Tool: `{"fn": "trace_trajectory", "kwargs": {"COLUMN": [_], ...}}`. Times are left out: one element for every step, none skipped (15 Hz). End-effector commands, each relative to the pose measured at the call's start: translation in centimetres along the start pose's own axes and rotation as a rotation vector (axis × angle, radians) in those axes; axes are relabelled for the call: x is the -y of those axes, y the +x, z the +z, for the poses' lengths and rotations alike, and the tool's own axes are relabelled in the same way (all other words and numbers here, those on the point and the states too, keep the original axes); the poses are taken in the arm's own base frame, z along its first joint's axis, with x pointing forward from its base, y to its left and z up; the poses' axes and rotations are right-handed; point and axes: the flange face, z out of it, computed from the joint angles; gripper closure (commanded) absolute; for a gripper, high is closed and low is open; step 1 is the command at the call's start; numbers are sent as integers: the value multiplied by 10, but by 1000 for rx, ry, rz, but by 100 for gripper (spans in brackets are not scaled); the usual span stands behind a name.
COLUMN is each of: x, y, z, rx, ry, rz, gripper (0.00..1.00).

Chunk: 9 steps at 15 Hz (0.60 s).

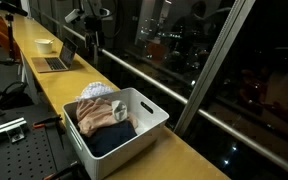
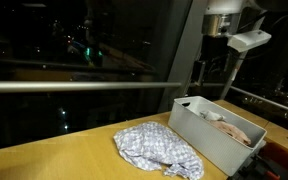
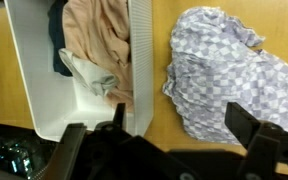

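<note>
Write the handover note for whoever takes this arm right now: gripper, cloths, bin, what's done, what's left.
Gripper: open, empty, hanging above the seam between bin and cloth.
Lilac-and-white checked cloth: crumpled on the wooden counter, beside the white plastic bin, fully outside it.
In the bin: peach fabric garment on top, with a dark navy garment and a pale grey garment showing at its edges.
Done: checked cloth lies on the counter, not in any grip.
Left: three garments sit in the bin, none touched by the gripper.
</note>
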Motion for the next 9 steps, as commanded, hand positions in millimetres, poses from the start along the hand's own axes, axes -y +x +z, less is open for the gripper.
{"fn": "trace_trajectory", "kwargs": {"x": [52, 65, 80, 93, 105, 116, 128, 137, 146], "y": [19, 21, 24, 26, 28, 30, 32, 34, 35], "z": [9, 13, 20, 28, 37, 45, 55, 64, 72], "rx": [-43, -55, -68, -78, -83, -90, -95, -96, -95], "ry": [-47, -65, -87, -101, -109, -113, -112, -110, -107], "rz": [-60, -82, -108, -129, -150, -166, -184, -196, -206], "gripper": [0, 0, 0, 0, 0, 0, 0, 0, 0]}}
